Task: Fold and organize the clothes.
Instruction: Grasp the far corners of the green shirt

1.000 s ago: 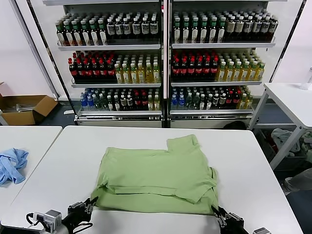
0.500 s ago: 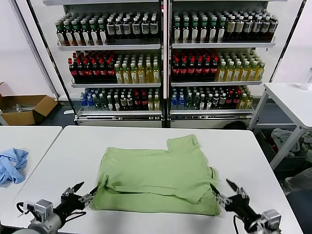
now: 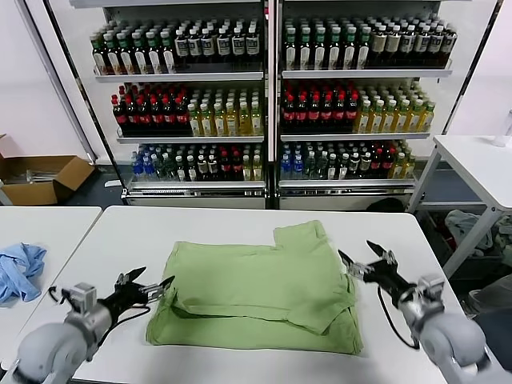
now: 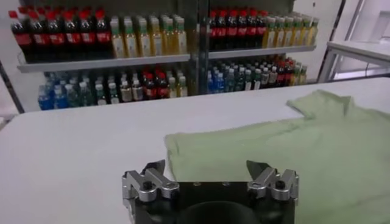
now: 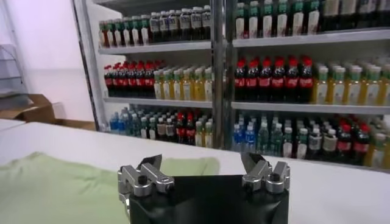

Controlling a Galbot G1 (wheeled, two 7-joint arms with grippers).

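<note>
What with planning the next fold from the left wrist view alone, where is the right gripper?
Observer: The right gripper hovers at the right edge of the green shirt, beside the sleeve, jaws open and empty.
Operator: Where along the shirt's side is my left gripper?
Observer: The left gripper sits just off the left edge, towards the near corner, jaws open, holding nothing.
Operator: Anything else lying around?
Observer: A crumpled light blue cloth lies on the neighbouring table to the robot's left. No second shirt shows.
</note>
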